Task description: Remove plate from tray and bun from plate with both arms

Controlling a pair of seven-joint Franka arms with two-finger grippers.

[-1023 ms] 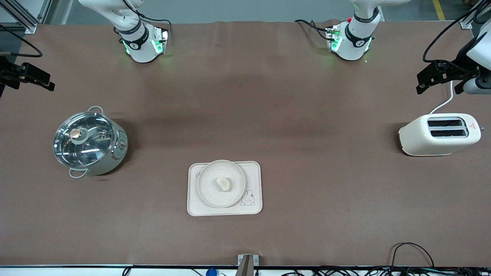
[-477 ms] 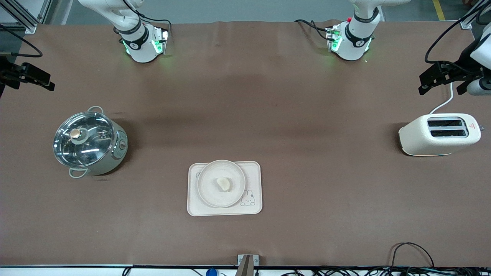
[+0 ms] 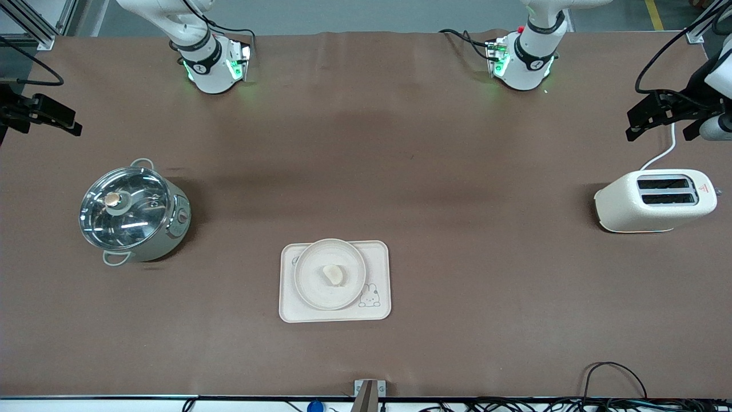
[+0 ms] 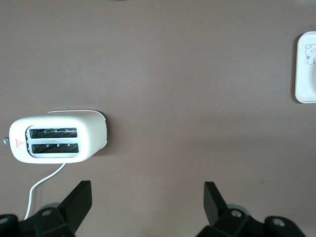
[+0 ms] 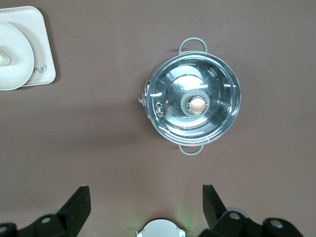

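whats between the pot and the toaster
In the front view, the tray carrying the plate and bun lies between pot and toaster.

- In my front view, the right gripper (image 3: 40,114) is cut by the frame's edge.
- My left wrist view clips the tray (image 4: 306,69) at its edge.
- The plate (image 5: 12,57) and bun (image 5: 4,55) are cropped in my right wrist view.
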